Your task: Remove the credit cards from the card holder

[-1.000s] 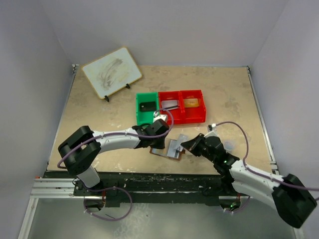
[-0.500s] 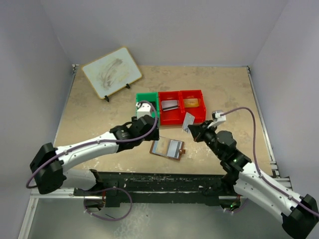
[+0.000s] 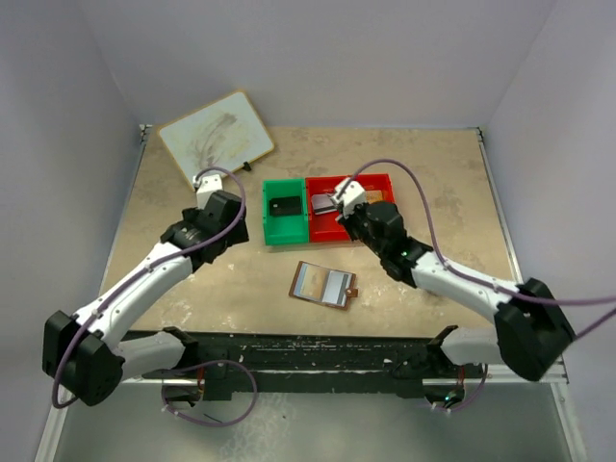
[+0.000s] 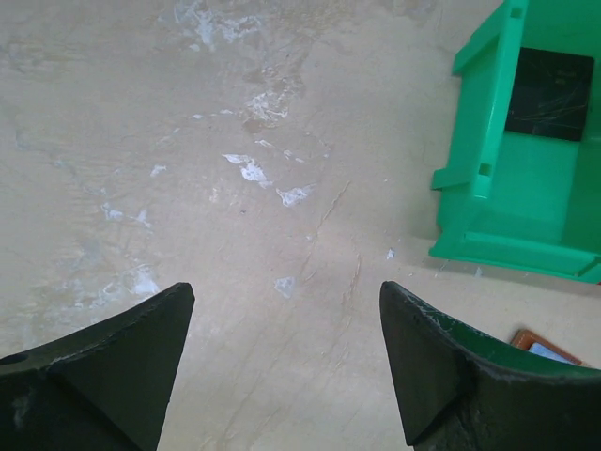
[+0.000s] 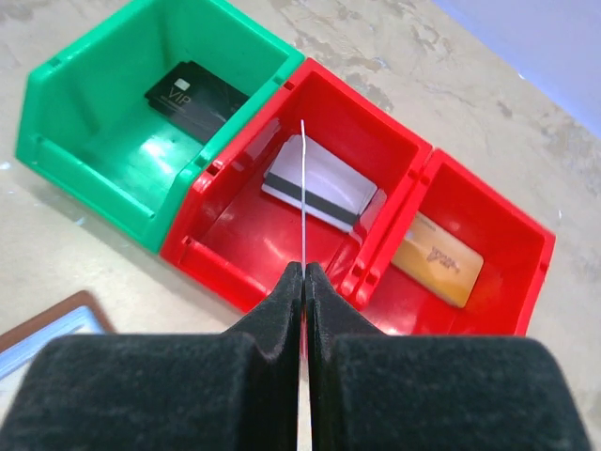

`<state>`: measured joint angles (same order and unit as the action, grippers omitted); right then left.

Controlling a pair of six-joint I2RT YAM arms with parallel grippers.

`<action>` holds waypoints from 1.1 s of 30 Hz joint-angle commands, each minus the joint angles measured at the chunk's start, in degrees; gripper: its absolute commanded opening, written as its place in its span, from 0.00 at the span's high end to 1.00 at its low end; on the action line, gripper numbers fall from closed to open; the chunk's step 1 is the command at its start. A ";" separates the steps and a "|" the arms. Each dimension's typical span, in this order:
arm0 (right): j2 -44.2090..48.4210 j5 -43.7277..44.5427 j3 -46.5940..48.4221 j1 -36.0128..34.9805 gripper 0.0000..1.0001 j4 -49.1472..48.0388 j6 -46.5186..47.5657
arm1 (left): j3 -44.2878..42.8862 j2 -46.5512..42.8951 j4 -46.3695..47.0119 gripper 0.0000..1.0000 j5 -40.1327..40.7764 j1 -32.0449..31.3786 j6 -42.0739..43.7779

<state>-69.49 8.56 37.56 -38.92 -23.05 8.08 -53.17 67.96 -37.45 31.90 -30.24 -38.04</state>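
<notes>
The card holder (image 3: 323, 285) lies open and flat near the worktop's front edge, about midway along it, its long axis roughly following that edge. It sits on the near side of both my grippers, well apart from each, and the right one looks somewhat nearer. My right gripper (image 5: 303, 272) is pressed together on a thin card (image 5: 303, 188), held edge-on over the middle red bin (image 5: 222, 246), where a grey card (image 5: 324, 183) already lies. My left gripper (image 4: 286, 366) is spread wide over bare worktop beside the green bin (image 4: 488, 141), holding nothing. Half a second ago the right gripper was in front of the bins; the left was closer to the holder.
</notes>
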 commanded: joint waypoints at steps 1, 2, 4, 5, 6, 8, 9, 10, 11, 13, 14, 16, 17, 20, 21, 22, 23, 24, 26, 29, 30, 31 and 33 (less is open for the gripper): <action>-8.66 -2.90 8.67 0.76 1.00 -0.59 13.08 | -2.82 -7.04 -0.94 0.22 3.35 0.07 5.60; -9.93 -4.88 9.98 0.96 1.00 0.44 15.05 | -2.31 -8.86 -0.72 0.21 4.34 0.09 6.35; -11.83 -5.74 11.56 1.59 1.00 -0.78 17.63 | -0.81 -11.57 0.24 0.21 6.00 0.06 8.02; -12.41 -6.19 12.06 2.03 1.00 -1.63 19.41 | 0.17 -12.75 1.11 0.21 6.74 0.04 8.76; -12.88 -5.67 12.08 2.60 1.00 -3.55 21.13 | 1.29 -13.90 2.15 0.21 7.32 0.06 9.50; -13.96 -4.84 12.17 3.34 1.00 -5.40 23.62 | 3.50 -15.33 3.04 0.21 10.00 0.09 10.02; -14.89 -5.00 12.99 3.76 1.00 -4.86 24.70 | 4.72 -16.02 3.78 0.21 11.75 0.09 10.04; -16.06 -4.89 14.15 4.08 1.00 -3.80 25.42 | 5.58 -16.99 4.60 0.21 12.38 0.07 9.57; -17.59 -5.16 16.11 4.31 1.00 -2.39 26.27 | 6.32 -17.83 5.62 0.21 11.99 0.05 9.57; -21.14 -6.04 17.41 4.61 1.00 -0.30 28.17 | 6.62 -18.78 6.45 0.21 12.43 0.09 9.78; -22.36 -6.13 19.43 4.73 1.00 -0.09 29.18 | 6.64 -18.87 6.36 0.21 13.31 0.08 9.89; -24.12 -6.44 20.55 5.04 1.00 0.21 30.77 | 6.70 -18.92 6.10 0.21 14.23 0.06 9.76; -24.68 -6.94 20.99 5.19 1.00 0.51 31.32 | 6.87 -18.79 6.24 0.20 14.17 0.02 9.74; -25.56 -8.68 21.52 5.79 1.00 1.38 33.55 | 6.95 -17.86 6.59 0.20 14.09 0.07 9.75; -25.74 -8.80 21.62 5.88 1.00 1.48 34.26 | 6.95 -17.40 6.84 0.20 13.77 0.09 9.92; -26.03 -8.93 22.01 5.99 1.00 2.18 35.01 | 6.89 -17.00 6.94 0.20 13.15 0.08 10.10; -26.35 -9.22 22.58 6.08 1.00 3.18 35.74 | 6.78 -16.63 7.00 0.20 12.40 0.08 10.29; -26.72 -9.88 23.12 6.09 1.00 4.13 36.38 | 6.69 -16.44 7.00 0.20 12.06 0.09 10.39; -27.63 -10.20 23.77 6.35 1.00 4.95 37.75 | 6.67 -16.28 7.27 0.20 11.87 0.02 10.44; -30.08 -10.34 25.90 6.75 1.00 6.98 38.43 | 6.93 -16.35 7.61 0.20 11.72 0.09 10.96; -31.70 -11.25 27.37 6.75 1.00 9.89 37.96 | 7.02 -16.39 7.51 0.20 11.86 0.09 11.39; -32.88 -12.10 29.39 6.78 1.00 12.56 37.80 | 7.17 -16.40 7.40 0.20 12.58 0.09 11.56; -35.00 -12.15 32.38 6.79 1.00 15.20 37.30 | 7.13 -16.35 7.24 0.20 14.43 0.05 11.67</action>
<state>-101.73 -1.28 63.99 -32.45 -13.93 44.47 -46.15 52.01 -32.21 43.77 -30.26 -27.88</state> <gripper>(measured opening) 0.007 0.798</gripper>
